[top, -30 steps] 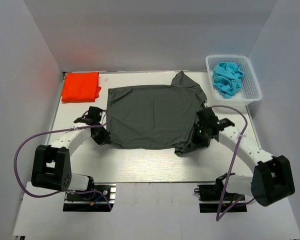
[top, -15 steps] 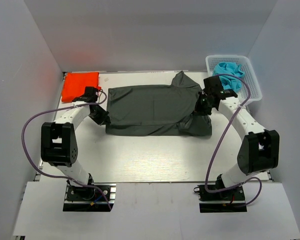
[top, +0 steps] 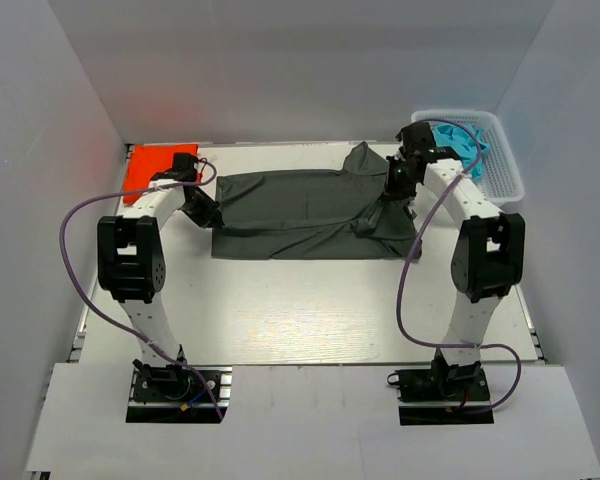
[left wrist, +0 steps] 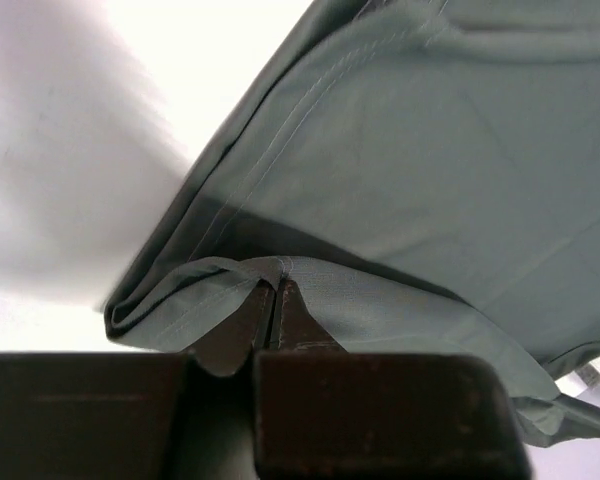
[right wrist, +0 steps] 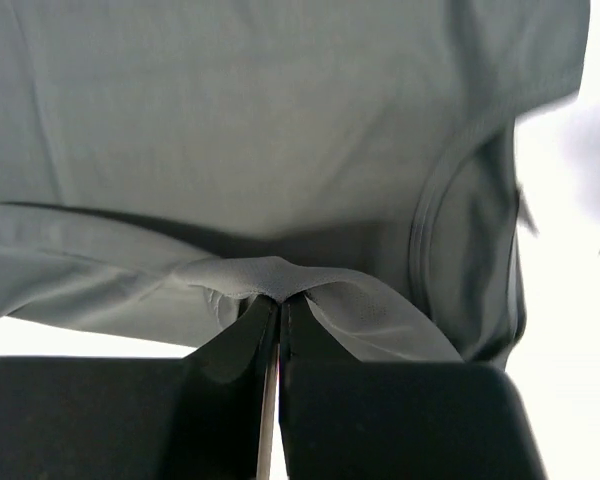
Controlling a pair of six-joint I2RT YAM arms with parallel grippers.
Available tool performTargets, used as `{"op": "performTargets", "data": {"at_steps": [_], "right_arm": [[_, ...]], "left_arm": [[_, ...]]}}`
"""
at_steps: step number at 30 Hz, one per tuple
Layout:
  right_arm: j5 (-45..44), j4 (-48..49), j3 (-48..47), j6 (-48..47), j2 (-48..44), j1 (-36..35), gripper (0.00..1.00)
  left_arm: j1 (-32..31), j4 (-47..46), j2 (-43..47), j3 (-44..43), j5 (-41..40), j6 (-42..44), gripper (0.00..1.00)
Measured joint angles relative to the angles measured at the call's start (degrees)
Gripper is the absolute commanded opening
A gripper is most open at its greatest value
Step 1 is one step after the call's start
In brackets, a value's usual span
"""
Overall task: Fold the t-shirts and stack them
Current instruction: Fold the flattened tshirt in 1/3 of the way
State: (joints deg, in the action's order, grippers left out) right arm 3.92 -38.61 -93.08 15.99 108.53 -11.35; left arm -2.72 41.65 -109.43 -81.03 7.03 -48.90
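The dark charcoal-grey t-shirt [top: 300, 210] lies at the back middle of the table, folded over on itself front to back. My left gripper [top: 202, 210] is shut on its left edge; in the left wrist view the fingers pinch a hemmed fold [left wrist: 277, 268]. My right gripper [top: 392, 190] is shut on the shirt's right side; in the right wrist view the fingers pinch a bunched fold [right wrist: 280, 283]. The bright orange-red t-shirt [top: 150, 168] lies folded at the back left corner, partly behind my left arm.
A white mesh basket [top: 502, 175] holding a light blue cloth [top: 458, 140] stands at the back right corner. White walls enclose the table at the back and on both sides.
Both grippers have carried the grey shirt's near edge away from the bases toward the back, folding it over itself. The arms now reach far out; the shirt is a narrower band.
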Motion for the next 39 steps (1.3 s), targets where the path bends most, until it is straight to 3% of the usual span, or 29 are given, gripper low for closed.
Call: {"op": "performTargets", "data": {"at_steps": [1, 3, 4, 5, 6, 7, 9, 13, 15, 19, 22, 35, 39], "right_arm": [[0.2, -0.2, -1.5, -0.5, 1.2, 0.1, 0.00], [0.3, -0.2, -5.4, -1.6, 4.3, 0.4, 0.02], [0.1, -0.2, -7.2, -2.0, 5.9, 0.5, 0.07], [-0.3, 0.0, -8.8, -2.5, 7.4, 0.7, 0.15], [-0.8, 0.1, -10.3, -3.0, 8.8, 0.8, 0.37], [-1.4, -0.1, -11.8, -3.1, 10.3, 0.8, 0.47], [-2.7, -0.8, -16.1, -5.0, 13.7, 1.0, 0.63], [-1.7, -1.0, -18.3, -7.6, 14.9, 1.2, 0.66], [-0.2, 0.9, -14.9, -8.9, 12.4, 1.2, 0.66], [3.1, 1.8, -3.0, -10.1, 4.1, 1.0, 0.56], [4.7, 1.8, 0.8, -9.7, 1.5, 0.5, 0.53], [4.8, 5.6, -0.6, 1.6, 11.8, 0.4, 0.47], [4.1, 6.2, -1.4, 4.0, 14.7, 0.3, 0.40]], "left_arm": [[0.0, 0.1, -0.5, -0.5, -0.2, 0.0, 0.06], [0.0, 0.0, -1.7, -1.7, -0.2, -0.1, 0.30], [0.0, 0.1, -2.6, -2.8, -0.3, 0.0, 0.56], [0.0, 0.4, -3.8, -4.2, -0.4, -0.2, 0.78], [0.0, 0.5, -4.7, -5.2, -0.6, 0.2, 0.90], [0.0, 1.2, -5.7, -6.7, -0.9, 0.0, 1.00], [0.1, 2.2, -7.3, -8.9, -1.7, -0.2, 1.00], [0.0, 4.0, -7.1, -11.1, -4.0, -0.1, 1.00], [-0.2, 4.5, -6.5, -11.8, -5.2, 0.3, 1.00], [-0.8, 4.1, -4.0, -11.6, -6.0, 2.1, 1.00], [-1.6, 1.4, -2.0, -10.1, -3.9, 3.4, 1.00], [-6.6, -5.8, -6.7, -6.2, 3.2, 6.9, 1.00], [-6.4, -6.1, -7.1, -4.0, 3.3, 7.0, 1.00]]}}
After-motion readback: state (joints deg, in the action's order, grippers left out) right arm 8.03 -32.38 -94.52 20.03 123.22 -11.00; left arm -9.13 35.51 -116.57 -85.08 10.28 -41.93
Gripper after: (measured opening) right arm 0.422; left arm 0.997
